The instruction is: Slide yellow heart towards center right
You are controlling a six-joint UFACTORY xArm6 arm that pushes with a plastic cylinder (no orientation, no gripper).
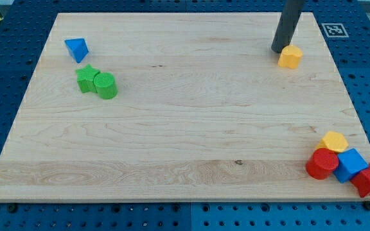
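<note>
You see a pale wood-grain board (185, 128), a dark rod (289, 25), yellow blocks (290, 57), green ones (106, 85), red ones (322, 164), blue ones (76, 48).

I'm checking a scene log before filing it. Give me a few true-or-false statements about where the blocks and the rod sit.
1. My tip sits just left of the yellow heart. True.
2. The green star touches the green cylinder. True.
3. The blue triangle lies at the view's bottom right. False: it is at the top left.
4. The yellow hexagon stands alone mid-board. False: it is clustered with the red cylinder and blue cube at the bottom right.
</note>
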